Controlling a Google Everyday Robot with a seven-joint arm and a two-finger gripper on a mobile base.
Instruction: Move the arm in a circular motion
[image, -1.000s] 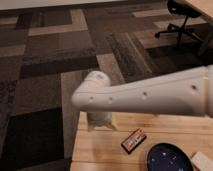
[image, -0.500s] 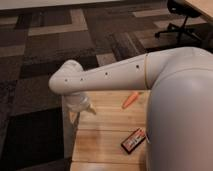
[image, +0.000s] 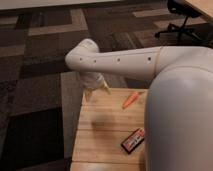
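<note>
A: What's changed w/ the arm (image: 125, 62)?

B: Vs half a sec ago the elbow's slid from approx 9 o'clock of the view up twd 10–11, and the big near segment now fills the whole 3–5 o'clock corner. A sec ago it was low, reaching in from 3 o'clock. So it's sweeping round, which fits a circular path, prob mid-loop, not done

A: Gripper?

B: The gripper (image: 96, 90) hangs under the elbow, above the far edge of the wooden table (image: 100, 137), near its 11 o'clock corner. Tan fingers (image: 88, 93) splayed apart, holding nothing

A: Anything near it?

B: Carrot (image: 130, 100) at approx 3 o'clock of the gripper, apart from it. Red-and-black snack bar (image: 133, 140) twd 5 o'clock, well apart. Neither shifted. Office chair (image: 181, 20) far off at 1 o'clock
</note>
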